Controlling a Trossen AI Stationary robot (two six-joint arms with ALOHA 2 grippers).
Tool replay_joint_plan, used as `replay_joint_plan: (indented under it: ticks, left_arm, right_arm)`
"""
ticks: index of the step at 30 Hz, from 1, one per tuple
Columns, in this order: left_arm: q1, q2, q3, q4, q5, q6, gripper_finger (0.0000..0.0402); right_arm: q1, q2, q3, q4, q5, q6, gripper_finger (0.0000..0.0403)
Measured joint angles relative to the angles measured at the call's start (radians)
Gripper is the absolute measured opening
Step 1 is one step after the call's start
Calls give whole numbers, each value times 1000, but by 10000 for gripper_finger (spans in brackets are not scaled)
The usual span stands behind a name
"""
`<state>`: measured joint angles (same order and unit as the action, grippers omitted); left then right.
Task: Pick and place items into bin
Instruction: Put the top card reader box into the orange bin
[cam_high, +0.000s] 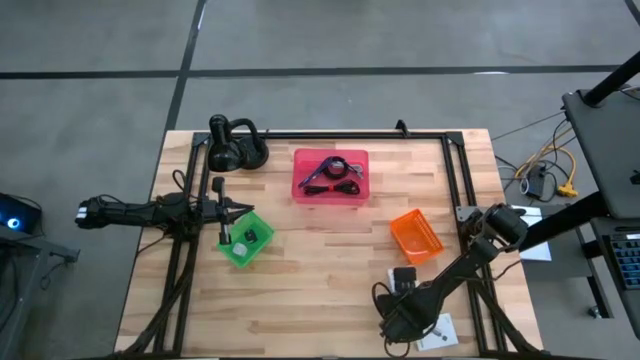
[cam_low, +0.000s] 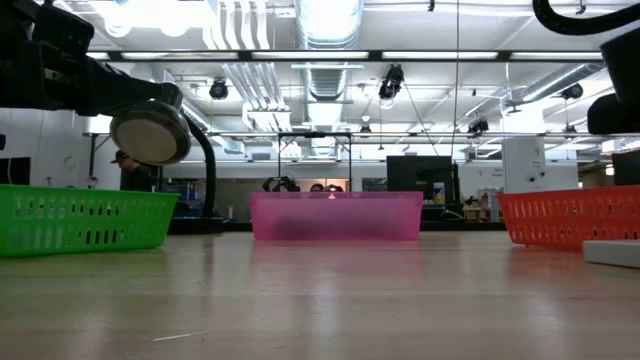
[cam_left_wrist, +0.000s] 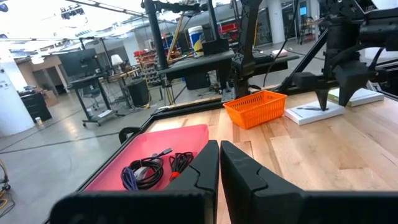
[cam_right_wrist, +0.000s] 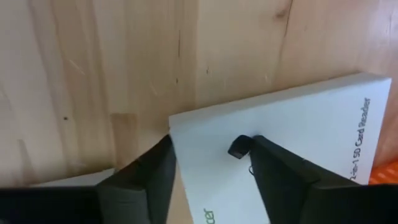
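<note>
My right gripper (cam_right_wrist: 211, 152) points down at the table's near right, over a flat white packet (cam_right_wrist: 292, 130) printed "SD Card Reader". Its fingers stand apart. One is just outside the packet's corner and the other is over the packet. A tiny dark cube (cam_right_wrist: 239, 147) lies on the packet by the tip of that second finger. In the high view this gripper (cam_high: 400, 322) is over the packet (cam_high: 436, 335). A pink bin (cam_high: 330, 176) holds coiled black and purple cables (cam_left_wrist: 144, 174). At the table's left my left gripper (cam_left_wrist: 219, 168) waits, shut and level. My right gripper comes from above with the tiny dark cube (cam_right_wrist: 238, 149) and the packet's corner (cam_right_wrist: 177, 127) between its fingers. The cube lies right at the tip of one finger (cam_right_wrist: 264, 152). I cannot tell whether that finger touches it. The cube and packet rest flat.
An orange bin (cam_high: 415, 237) stands just beyond the right gripper. A green bin (cam_high: 245, 240) with small things sits by the left gripper. Part of a second white packet (cam_left_wrist: 360, 96) shows near the first. A black stand (cam_high: 235, 150) is at the far left, and a dark frame edges the table.
</note>
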<state>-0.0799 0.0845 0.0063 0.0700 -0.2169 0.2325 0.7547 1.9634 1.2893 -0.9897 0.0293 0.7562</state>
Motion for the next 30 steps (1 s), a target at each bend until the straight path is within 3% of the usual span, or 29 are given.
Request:
replay_joint_plan:
  ticks: [22,26,30]
  left_arm:
    - [0,0,0,-1,0,0,0]
    - [0,0,0,-2,0,0,0]
    - [0,0,0,-3,0,0,0]
  right_arm:
    - [-3,-2,80,-28,-45,8,20]
    - [-17,-9,80,-129,-13,144,19]
    - [-34,-15,80,-195,-15,255,55]
